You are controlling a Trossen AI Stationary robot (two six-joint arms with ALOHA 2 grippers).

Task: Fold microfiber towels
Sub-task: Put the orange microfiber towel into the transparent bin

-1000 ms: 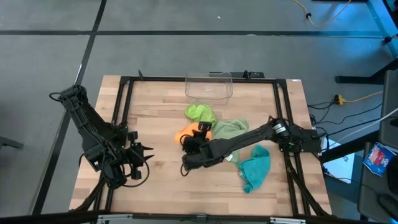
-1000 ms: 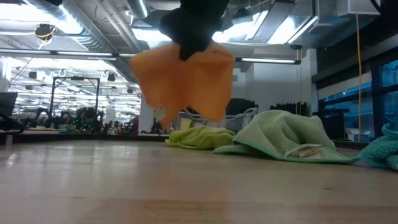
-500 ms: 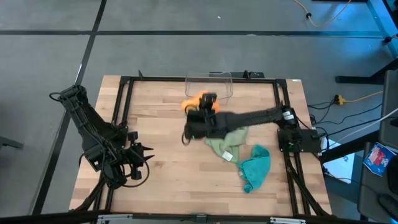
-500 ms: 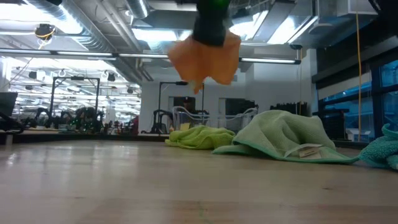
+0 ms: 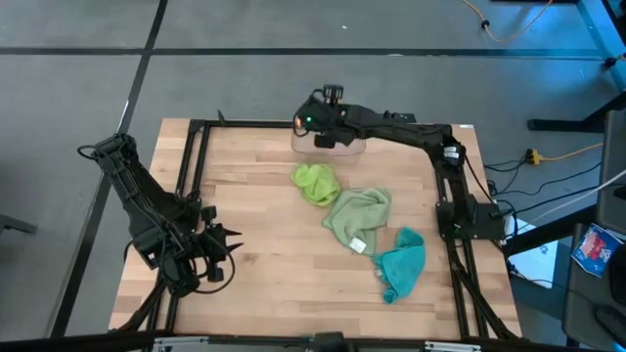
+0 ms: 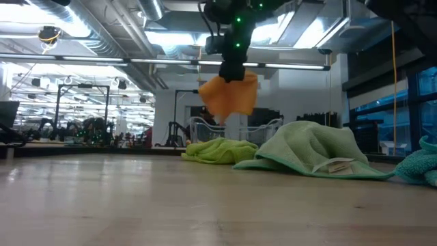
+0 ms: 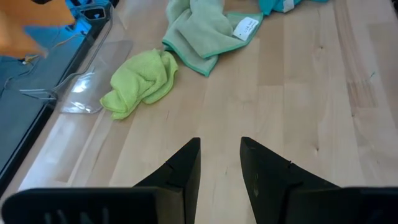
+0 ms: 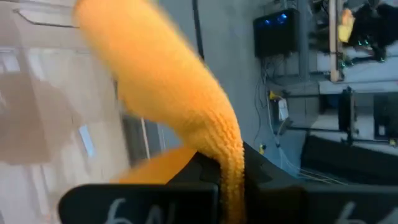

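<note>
My right gripper (image 6: 232, 70) hangs over the clear plastic bin (image 5: 328, 139) at the table's far edge, shut on the orange towel (image 6: 231, 96), which the arm mostly hides in the high view. Three other towels lie bunched on the table. They are the lime green one (image 5: 315, 182), the pale sage one (image 5: 354, 217) with a white tag, and the teal one (image 5: 401, 262). My left gripper (image 5: 227, 249) waits at the table's left, open, its fingers (image 7: 186, 168) bare above the wood. My right gripper pinches a bunched fold of the orange towel (image 8: 231, 163) between its two fingers (image 8: 200, 169), slanting down toward the table's left. How many layers it has cannot be told. The towel (image 6: 232, 102) hangs slack below the fingers, clear of the table and above the bin.
The clear bin (image 7: 81, 81) stands at the middle of the far edge. A black frame (image 5: 196, 156) borders the table. Bare wood (image 5: 254, 196) lies between the towels and my left arm.
My right gripper has swung from the table's middle up and toward the far edge, rolling as it went, and now hangs over the clear bin. The orange towel has gone with it, hanging clear of the table throughout. The other towels have stayed put.
</note>
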